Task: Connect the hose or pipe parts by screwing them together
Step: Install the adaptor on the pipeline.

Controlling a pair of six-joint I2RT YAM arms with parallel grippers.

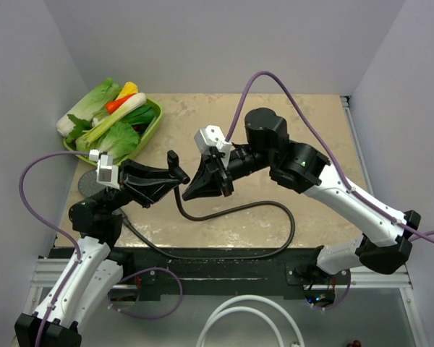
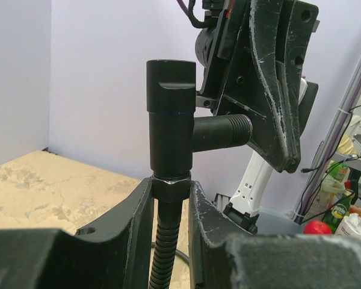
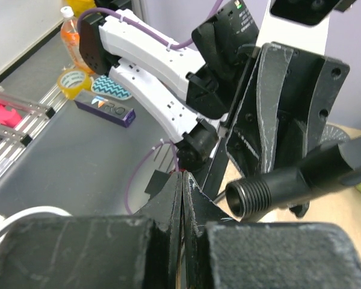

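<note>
My left gripper is shut on the end nut of the dark-brown hose, which sits under the upright black T-shaped fitting. The fitting's threaded side port points at my right gripper, which is shut with nothing between its fingers and stands just beside the port without touching it. From above, the left gripper and right gripper meet at mid-table with the fitting between them. The hose loops right and back along the front edge. The grey shower-head disc lies partly hidden under the left arm.
A green tray of toy vegetables stands at the back left. Purple cables arc over both arms. A thick white looped tube lies below the table's front edge. Walls close in the left, back and right sides.
</note>
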